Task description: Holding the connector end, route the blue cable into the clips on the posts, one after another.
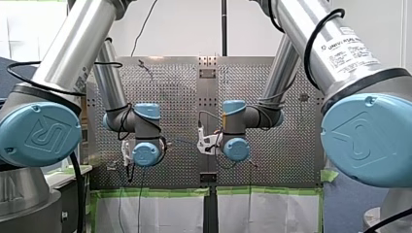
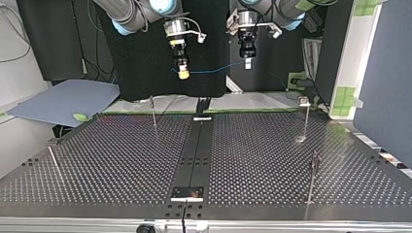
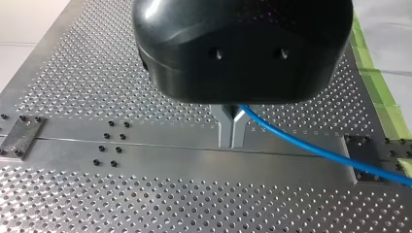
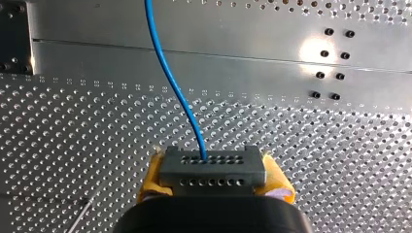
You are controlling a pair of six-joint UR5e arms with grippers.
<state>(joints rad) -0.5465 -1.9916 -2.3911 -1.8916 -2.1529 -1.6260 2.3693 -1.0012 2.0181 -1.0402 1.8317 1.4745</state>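
A thin blue cable point(image 2: 214, 70) hangs in the air between my two grippers, high above the table's far edge in the top view. My right gripper point(image 2: 183, 73), at the top view's left, is shut on the grey connector block point(image 4: 212, 167) at the cable's end, with its yellow pads point(image 4: 278, 183) on either side. The cable point(image 4: 170, 82) leaves the connector's front and runs ahead over the table. My left gripper point(image 3: 232, 140) has its metal fingers shut on the cable point(image 3: 316, 148), which trails off to one side. In the top view my left gripper point(image 2: 248, 62) hangs at the right.
Several thin posts stand on the perforated table point(image 2: 121, 160): one far left point(image 2: 153, 110), one far right point(image 2: 306, 116), one near right point(image 2: 313, 177) and a leaning one near left point(image 2: 53, 160). A dark rail point(image 2: 197, 145) runs down the middle. Green tape marks the far edge.
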